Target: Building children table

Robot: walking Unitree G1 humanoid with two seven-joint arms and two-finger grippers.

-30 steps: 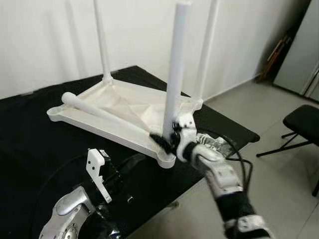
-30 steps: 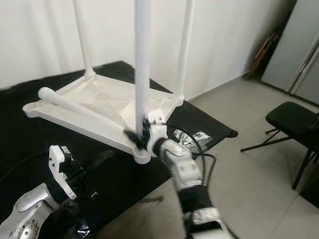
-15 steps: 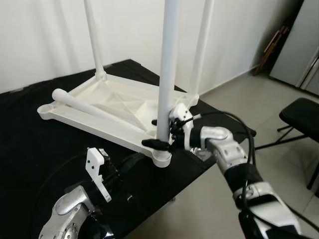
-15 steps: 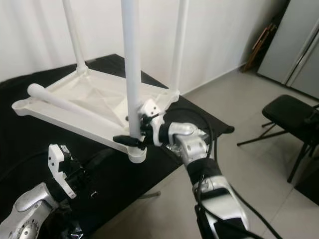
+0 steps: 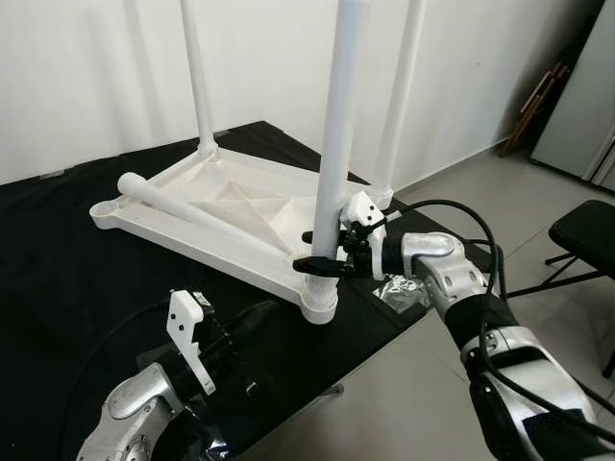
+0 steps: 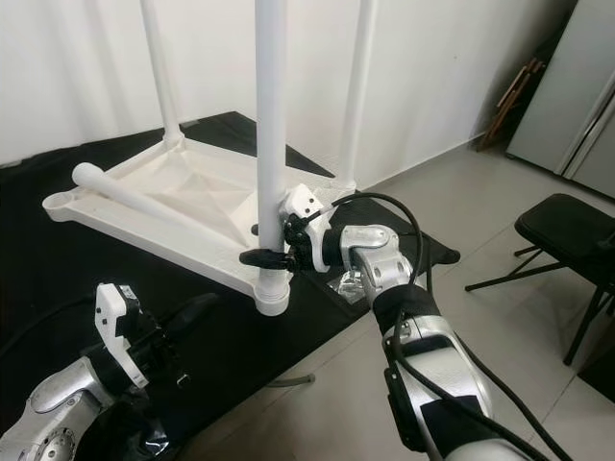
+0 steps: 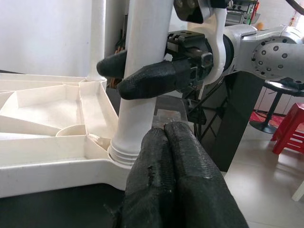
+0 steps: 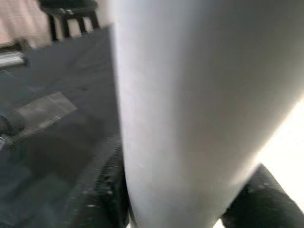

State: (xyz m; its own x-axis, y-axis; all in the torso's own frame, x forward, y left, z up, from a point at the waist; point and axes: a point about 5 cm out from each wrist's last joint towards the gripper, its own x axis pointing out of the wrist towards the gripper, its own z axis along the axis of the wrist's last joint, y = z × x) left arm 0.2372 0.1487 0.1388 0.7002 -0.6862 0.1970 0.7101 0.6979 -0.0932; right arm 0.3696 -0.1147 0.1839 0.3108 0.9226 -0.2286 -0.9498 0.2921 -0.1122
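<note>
Left eye view: an upside-down white children's table (image 5: 231,206) lies with its top flat on a black-covered surface (image 5: 58,250), reaching toward the surface's right edge. Three legs stand upright in their corner sockets – two on the far side and a near-right leg (image 5: 338,144) beside the surface's near edge. The right claw (image 5: 320,252) is clenched around this near-right leg just above its socket, one black finger on each side. A fourth leg (image 5: 192,217) lies loose across the tabletop's underside, its rounded end over the empty left corner socket (image 5: 104,208). By this judgement the build is about three-quarters done – the gripped leg may need seating or twisting tight, and the loose leg must yet be fitted.

The left claw (image 7: 178,166) sits low near the surface's near edge, its fingers pressed together on nothing, pointing at the gripped leg's base. A crumpled plastic bag (image 5: 402,288) lies at the right edge. A black chair (image 5: 586,235) stands on the tiled floor, well apart.
</note>
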